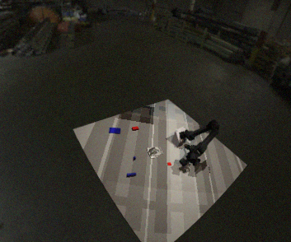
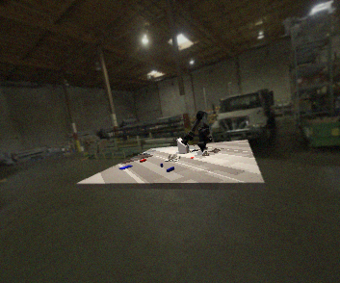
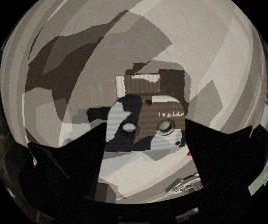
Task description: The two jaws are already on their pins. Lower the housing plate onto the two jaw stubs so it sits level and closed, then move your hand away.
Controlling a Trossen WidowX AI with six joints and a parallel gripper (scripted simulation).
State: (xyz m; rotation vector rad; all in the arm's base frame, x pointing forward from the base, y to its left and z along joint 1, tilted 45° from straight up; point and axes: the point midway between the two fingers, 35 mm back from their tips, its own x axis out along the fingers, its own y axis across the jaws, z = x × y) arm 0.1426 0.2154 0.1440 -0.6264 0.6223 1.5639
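Wrist view, your tool (image 1: 185, 164) (image 2: 203, 151) (image 3: 145, 124) gripping the two-holed plate (image 1: 185, 169) (image 2: 205, 153) (image 3: 144, 116), striped table (image 1: 177, 206) (image 2: 212, 176) (image 3: 210, 55) below you, small red piece (image 1: 169, 164) (image 2: 192, 158) (image 3: 190, 154) near.

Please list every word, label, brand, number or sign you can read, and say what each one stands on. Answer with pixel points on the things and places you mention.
No text reads clearly enough to quote.
Pale marks on the plate (image 3: 147, 120) between the gripper (image 3: 145, 124) fingers: too blurred to tell whether they are letters.
Truck (image 2: 241, 115) front: no legible badge or number.
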